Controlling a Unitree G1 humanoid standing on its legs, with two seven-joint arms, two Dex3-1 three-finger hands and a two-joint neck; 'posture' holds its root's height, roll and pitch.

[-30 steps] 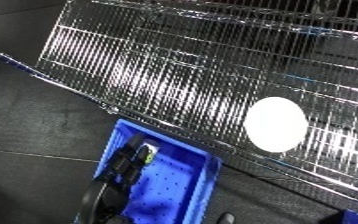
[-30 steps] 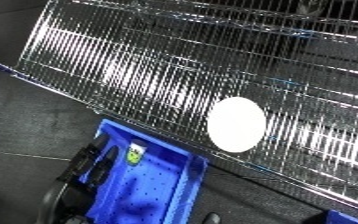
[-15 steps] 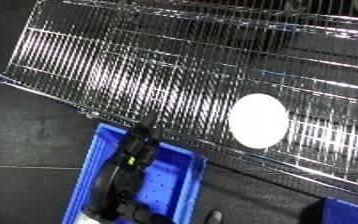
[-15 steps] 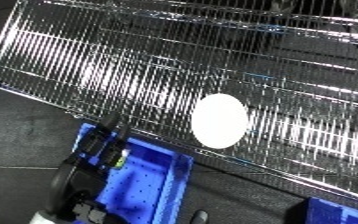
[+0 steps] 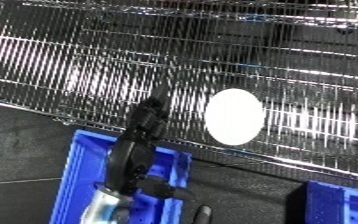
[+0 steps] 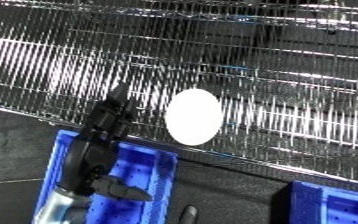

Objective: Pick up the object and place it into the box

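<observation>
Left eye: left hand (image 5: 138,150) has risen from over the blue bin (image 5: 79,165), fingers straight, tips now over the wire shelf (image 5: 87,65) just left of the white disc (image 5: 234,116) (nothing held, not touching it). Reach begun; pickup not yet made

Right eye: disc lies flat on shelf wires. Second blue bin (image 6: 335,205) at lower right. Dark floor (image 6: 15,150) below. Right hand: only a fingertip seen, at bottom edge

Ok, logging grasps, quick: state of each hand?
Left hand: open, holding nothing, reaching toward the rack.
Right hand: only a fingertip in view.
</observation>
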